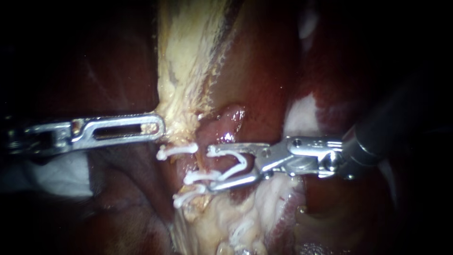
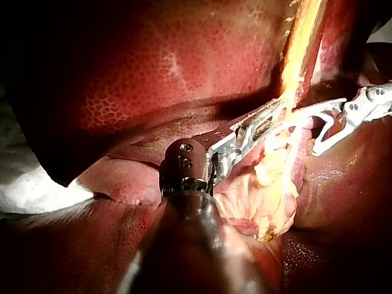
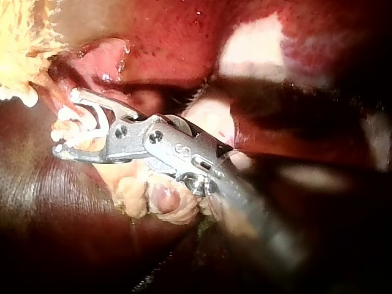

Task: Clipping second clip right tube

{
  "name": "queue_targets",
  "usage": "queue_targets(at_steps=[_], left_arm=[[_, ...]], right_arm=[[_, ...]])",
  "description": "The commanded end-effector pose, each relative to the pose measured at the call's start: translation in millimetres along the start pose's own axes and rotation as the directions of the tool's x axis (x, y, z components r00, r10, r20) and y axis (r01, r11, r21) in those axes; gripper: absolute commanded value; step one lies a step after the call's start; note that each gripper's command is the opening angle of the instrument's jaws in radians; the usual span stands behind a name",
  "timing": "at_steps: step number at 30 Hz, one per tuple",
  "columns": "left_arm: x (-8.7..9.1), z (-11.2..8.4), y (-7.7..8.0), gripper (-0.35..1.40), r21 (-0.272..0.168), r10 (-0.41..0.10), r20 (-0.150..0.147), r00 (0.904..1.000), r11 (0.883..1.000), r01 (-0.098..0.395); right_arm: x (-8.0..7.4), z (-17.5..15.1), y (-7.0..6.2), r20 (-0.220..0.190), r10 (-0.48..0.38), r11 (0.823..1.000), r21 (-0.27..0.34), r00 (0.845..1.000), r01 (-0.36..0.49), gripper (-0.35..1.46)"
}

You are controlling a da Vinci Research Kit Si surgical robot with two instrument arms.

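One curved white clip [image 1: 234, 164] in right instrument [image 1: 210, 169].

The right instrument [image 1: 211, 169] shines metallic; clip [image 1: 238, 165] looks plastic.

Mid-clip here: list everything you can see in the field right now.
liver: one, dark red, surrounding the field.
pale tissue band: one, yellow-white, running from the top centre down to the clips.
pink tissue: one fold, beside the band, leading down between the right instrument's jaws.
placed clips: three as far as I can tell, white, stacked across the tissue just left of the right instrument's jaws.
loaded clip: one, white, open, seated between the right instrument's jaws.
white pad: one, lower left, under the left instrument.
left instrument: one, silver, slotted jaws, gripping the edge of the pale tissue band.
right instrument: one, silver, jaws spread, holding the loaded clip.
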Motion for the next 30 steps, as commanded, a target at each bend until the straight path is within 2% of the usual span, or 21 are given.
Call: queue_targets(at_steps=[1,11,21,30], left_arm=[[0.0,0.0,0.0,-0.35,0.0,0.001,0.001,1.0,1.0,-0.001],[0.2,0.0,-0.4,-0.35,0.001,0.0,0.0,1.0,1.0,0.0],[0.1,0.1,-0.3,-0.35,0.001,0.0,0.0,1.0,1.0,0.0],[0.0,0.1,-0.1,-0.35,0.001,0.0,0.0,1.0,1.0,0.0]], right_arm=[[0.0,0.3,0.1,0.001,0.003,1.0,0.004,1.0,-0.003,0.58],[-0.1,2.8,0.6,0.007,0.005,1.0,0.018,1.0,-0.006,0.58],[0.6,3.8,-1.5,0.002,0.011,0.993,0.119,1.0,-0.011,0.53],[0.7,4.1,-1.5,0.0,0.016,0.992,0.122,1.0,-0.016,0.41]])
